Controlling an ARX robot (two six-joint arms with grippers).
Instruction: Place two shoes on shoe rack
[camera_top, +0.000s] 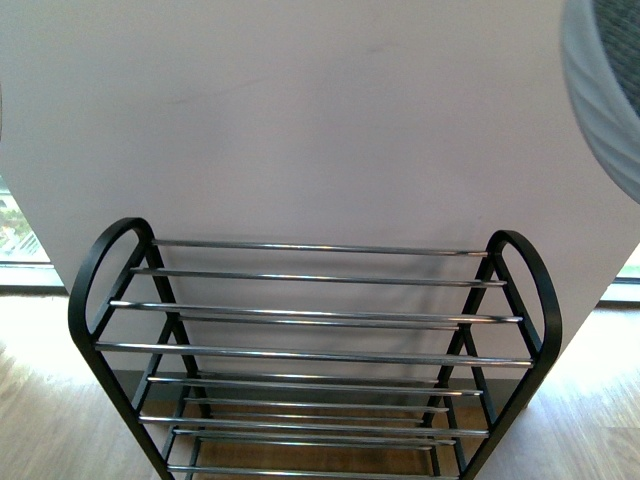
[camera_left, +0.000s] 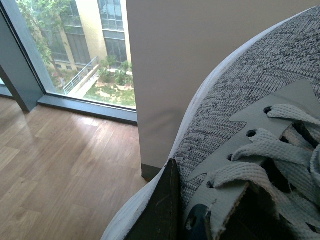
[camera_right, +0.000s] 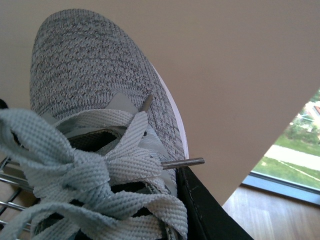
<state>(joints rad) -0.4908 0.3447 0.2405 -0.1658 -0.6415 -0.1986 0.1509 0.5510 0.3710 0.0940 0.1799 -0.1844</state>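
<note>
Before a white wall panel and pale wood floor, our right grey knit lace-up sneaker hangs high over the right end of the black-framed shoe rack of thin chrome rods, clamped in the right gripper. The left grey knit sneaker hangs likewise clamped in the left gripper. We fear a tilted release, with a toe slipping between rods or loose laces snagging; both toes point wallward, long axes running away from the wrists.

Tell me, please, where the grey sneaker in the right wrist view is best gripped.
Pinch the side wall of the grey sneaker beside the laces, coming from above the opening: one jaw inside, one outside. The edge there looks thin enough to pinch, while the rounded knit toe would likely slip.
</note>
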